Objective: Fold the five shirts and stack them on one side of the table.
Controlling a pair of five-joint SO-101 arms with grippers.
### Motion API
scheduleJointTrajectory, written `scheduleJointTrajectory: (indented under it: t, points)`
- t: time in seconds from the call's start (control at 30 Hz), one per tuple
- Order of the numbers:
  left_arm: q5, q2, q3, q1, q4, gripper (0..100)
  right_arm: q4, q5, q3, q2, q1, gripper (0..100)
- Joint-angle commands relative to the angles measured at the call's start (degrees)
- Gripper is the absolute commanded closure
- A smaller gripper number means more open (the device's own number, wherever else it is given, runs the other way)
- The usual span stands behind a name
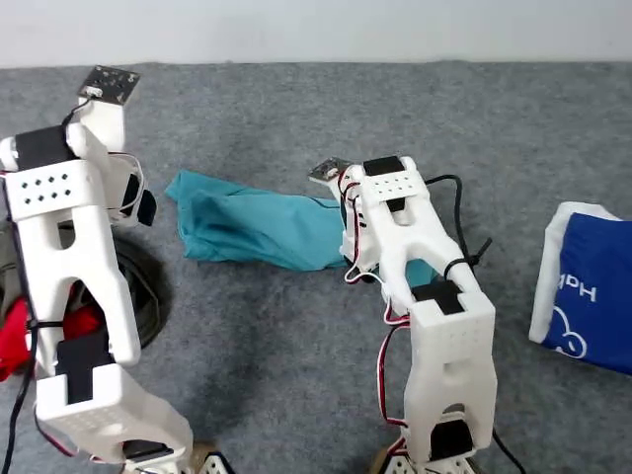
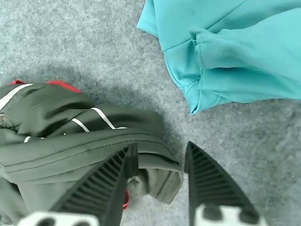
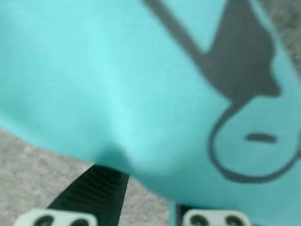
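Grey, felt-like desk [image 1: 276, 375] beneath both sets of jaws, running out past them on every side.

Two white, blocky robot arms: left arm [image 1: 69, 257] along the desk's left edge, right arm [image 1: 405, 227] near the middle.

Long, crumpled teal shirt [image 1: 257, 227] of soft knit cloth. Lies on the desk between the two sets of jaws, one end right at the right jaws, the other near the left jaws but apart from them. Bears a dark grey print, seen close against the right jaws from the right wrist.

Right jaws apart. One black ribbed finger [image 3: 101, 186] bare above the desk, just short of the teal edge; the other finger's tip under the cloth. Cannot tell whether any cloth sits in the gap.

Folded royal-blue shirt [image 1: 602, 326] with a white print. Rests well apart from the right jaws, at the desk's right edge, on the side away from the left jaws.

Bunched dark olive garment [image 2: 70, 136] with thin white stripes, directly under the left jaws.

Left jaws apart, not closed on anything, black ribbed fingers [image 2: 110, 181] either side of a hemmed corner of the olive cloth. Cannot tell whether touching it.

Bright red cloth [image 2: 63, 85], peeking out from under the olive garment beyond the left jaws, and again just beside one finger.
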Motion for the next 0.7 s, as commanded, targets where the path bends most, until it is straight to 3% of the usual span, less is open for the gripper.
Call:
scheduleJointTrajectory:
  t: [0.0, 0.23, 0.37, 0.67]
  points:
    - [-0.4, -2.9, -0.2, 0.0, 0.3, 83, 0.0, 0.5, -1.3, 0.2, -1.1, 97.9]
    - [-0.6, -2.9, -0.2, 0.0, 0.4, 83, 10.8, 5.3, -8.2, -6.7, 1.3, 98.5]
    - [-4.7, -3.4, -0.1, 0.0, 1.2, 83, 19.2, 8.5, -10.6, -13.5, 3.4, 98.5]
    - [-6.9, -2.8, 0.4, 1.2, 1.3, 83, 18.9, 19.0, 2.3, -38.4, 13.8, 98.9]
